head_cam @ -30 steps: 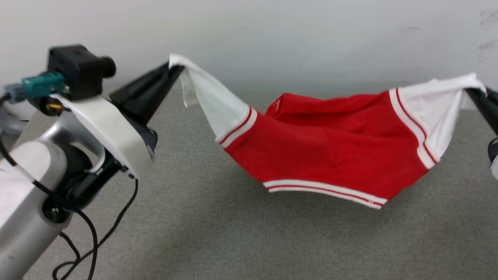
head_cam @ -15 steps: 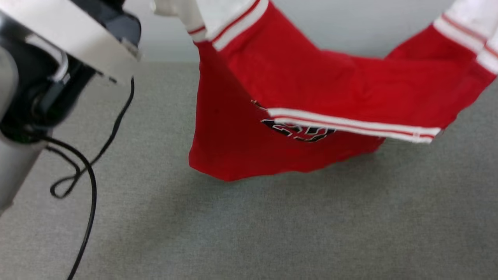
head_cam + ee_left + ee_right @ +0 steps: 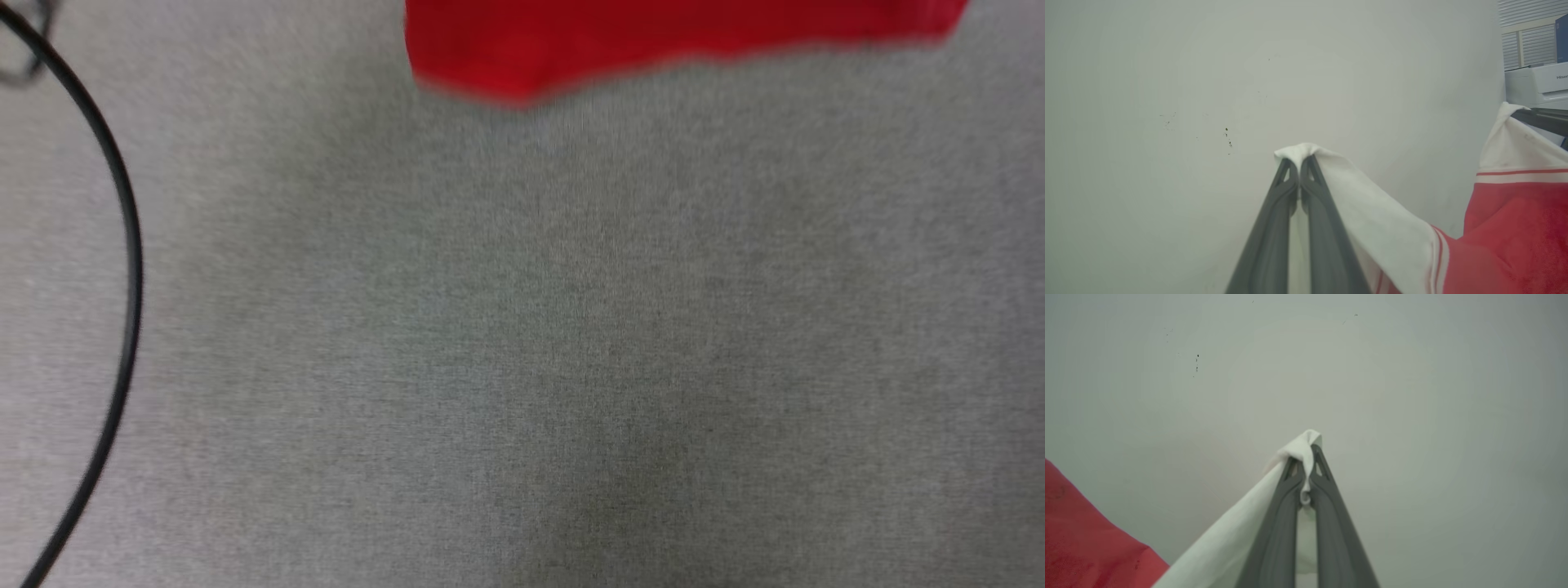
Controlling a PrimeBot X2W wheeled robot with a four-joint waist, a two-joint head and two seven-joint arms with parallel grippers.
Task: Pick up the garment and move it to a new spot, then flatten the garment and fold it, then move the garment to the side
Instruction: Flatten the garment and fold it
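Red hem of the garment (image 3: 653,41) is hanging into the top edge of the head view, blurred, w/ bare grey fabric surface (image 3: 571,367) spreading below it & a black cable (image 3: 122,245) curving down the left. A sec ago the jersey was strung low like a hammock w/ the wall behind; half a sec ago it was dropping open, lettering showing. Whole pic is shifting though, so the camera is moving too & not all of that change is the cloth. Whether the hem is touching the surface: can't tell, too blurred.

Left wrist view: left gripper (image 3: 1299,161) is pinching the tip of a white sleeve (image 3: 1372,212), jaws pressing together on the cloth, fingers pointing at a pale wall (image 3: 1167,81). Striped trim (image 3: 1437,261) & red body (image 3: 1515,228) are falling away to the lower right. Right gripper (image 3: 1521,116) is showing at the far right edge, gripping the other sleeve tip, w/ a white appliance (image 3: 1539,81) sitting behind it.

Right wrist view: right gripper is clamping its own white sleeve end, a fold poking up past the tips; red body is sagging at lower left.

Judgement: pick-up is done, garment is hanging by both sleeves, & the carry to the new spot is prob. under way. Flatten, fold & move aside are all waiting.
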